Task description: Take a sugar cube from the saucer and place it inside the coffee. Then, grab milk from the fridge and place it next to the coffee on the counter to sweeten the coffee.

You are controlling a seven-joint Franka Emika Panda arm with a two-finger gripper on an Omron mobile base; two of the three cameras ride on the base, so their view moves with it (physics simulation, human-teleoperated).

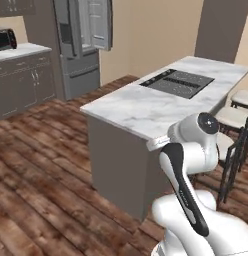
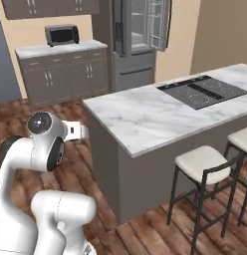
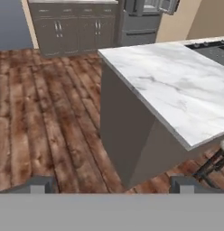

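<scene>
Spread wide and empty, the end effector (image 3: 111, 185) is held above the wooden floor (image 3: 46, 117), aimed past the near corner of the marble island table (image 2: 145, 117). A black cooktop (image 2: 205, 91) is set into its far end, with stools (image 2: 202, 164) alongside. Farther off, the fridge (image 2: 138, 40) is seen upright, its tall axis vertical, upper doors swung open toward the room. Beside it, a toaster oven (image 2: 61, 34) is carried on the counter (image 2: 61, 49).

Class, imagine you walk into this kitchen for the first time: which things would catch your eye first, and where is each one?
The marble-topped island dominates the middle of the room, with a black cooktop set into its far end and white-seated stools along one side. Behind it, against the back wall, the fridge stands with its doors swung open. In the foreground the white robot arm rises, its gripper open, facing the island.
</scene>
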